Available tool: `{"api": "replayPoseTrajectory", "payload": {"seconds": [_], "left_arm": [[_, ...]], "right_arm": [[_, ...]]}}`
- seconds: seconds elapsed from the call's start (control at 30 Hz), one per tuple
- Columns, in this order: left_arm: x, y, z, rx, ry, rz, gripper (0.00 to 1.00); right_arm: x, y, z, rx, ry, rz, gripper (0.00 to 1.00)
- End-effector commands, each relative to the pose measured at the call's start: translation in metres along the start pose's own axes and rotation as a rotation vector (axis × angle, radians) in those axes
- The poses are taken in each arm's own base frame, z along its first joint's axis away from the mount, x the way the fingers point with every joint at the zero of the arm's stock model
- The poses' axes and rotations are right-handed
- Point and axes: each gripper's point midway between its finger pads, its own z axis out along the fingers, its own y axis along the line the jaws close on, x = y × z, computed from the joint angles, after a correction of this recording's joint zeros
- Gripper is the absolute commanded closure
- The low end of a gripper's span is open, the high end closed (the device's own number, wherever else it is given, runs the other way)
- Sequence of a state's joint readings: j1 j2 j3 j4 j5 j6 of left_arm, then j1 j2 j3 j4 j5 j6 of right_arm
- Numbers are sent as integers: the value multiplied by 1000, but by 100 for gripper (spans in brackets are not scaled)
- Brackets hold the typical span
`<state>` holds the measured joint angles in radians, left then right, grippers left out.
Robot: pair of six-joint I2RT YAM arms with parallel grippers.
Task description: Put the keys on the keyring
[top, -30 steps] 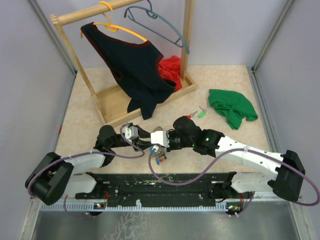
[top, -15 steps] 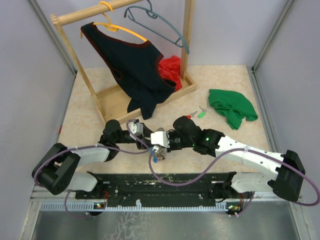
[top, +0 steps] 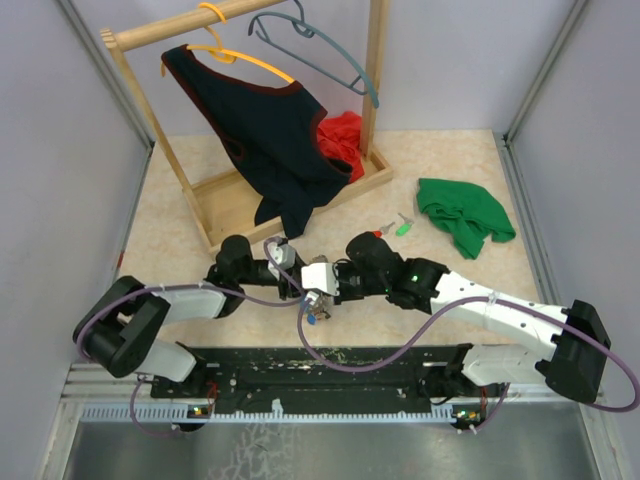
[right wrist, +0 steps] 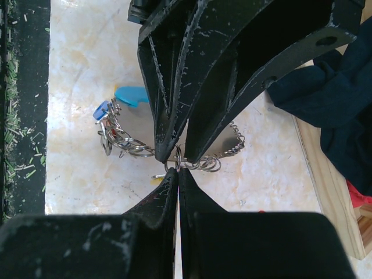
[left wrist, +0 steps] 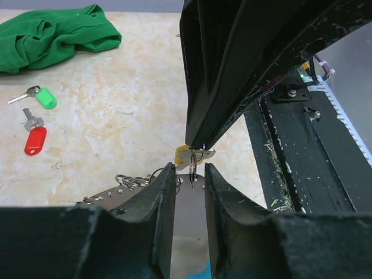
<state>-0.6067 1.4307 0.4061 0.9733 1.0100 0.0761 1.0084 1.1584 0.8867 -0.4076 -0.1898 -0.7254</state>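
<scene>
My right gripper [right wrist: 178,170] is shut on a small silver split ring [left wrist: 192,165] with a yellow-capped key [left wrist: 182,156] hanging at it. My left gripper [left wrist: 190,171] is open a narrow gap, its fingers on either side of that ring, tip to tip with the right gripper. Under them lies the keyring [right wrist: 131,145]: silver coiled wire loops, a light-blue band [right wrist: 131,94] and a blue-capped key [right wrist: 100,110]. In the top view the cluster [top: 318,312] sits below both grippers. A green-capped key [left wrist: 43,97] and a red-capped key [left wrist: 35,140] lie loose on the table.
A green cloth [top: 465,215] lies at the right, beyond the loose keys [top: 400,227]. A wooden clothes rack [top: 290,190] with a dark top, a red cloth and hangers stands at the back left. The black base rail [top: 320,365] runs along the near edge.
My left arm has swung right and forward until its fingers straddle the ring held by the right gripper. The right arm has stayed in place, still shut.
</scene>
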Motion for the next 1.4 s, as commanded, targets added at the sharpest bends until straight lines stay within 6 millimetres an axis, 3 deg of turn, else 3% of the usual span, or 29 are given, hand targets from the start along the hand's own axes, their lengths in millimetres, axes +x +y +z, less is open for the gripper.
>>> {"api": "replayPoseTrajectory", "payload": {"seconds": [0.0,0.27,0.6,1.17,1.37], "left_arm": [[-4,-3,5,47,-4,14,71],[-2,1,5,21,7,-1,100],[-19,11,-7,-87,-25,12,100],[-44,15,-15,-186,-125,18,100],[-46,15,-17,-201,-145,14,100]], "right_arm": [[-46,-23,-15,69,-136,-43,100],[-36,-20,-19,68,-92,-29,100],[-2,3,-24,57,-9,75,100],[-3,10,13,38,-89,116,100],[-6,1,13,111,-136,129,100]]}}
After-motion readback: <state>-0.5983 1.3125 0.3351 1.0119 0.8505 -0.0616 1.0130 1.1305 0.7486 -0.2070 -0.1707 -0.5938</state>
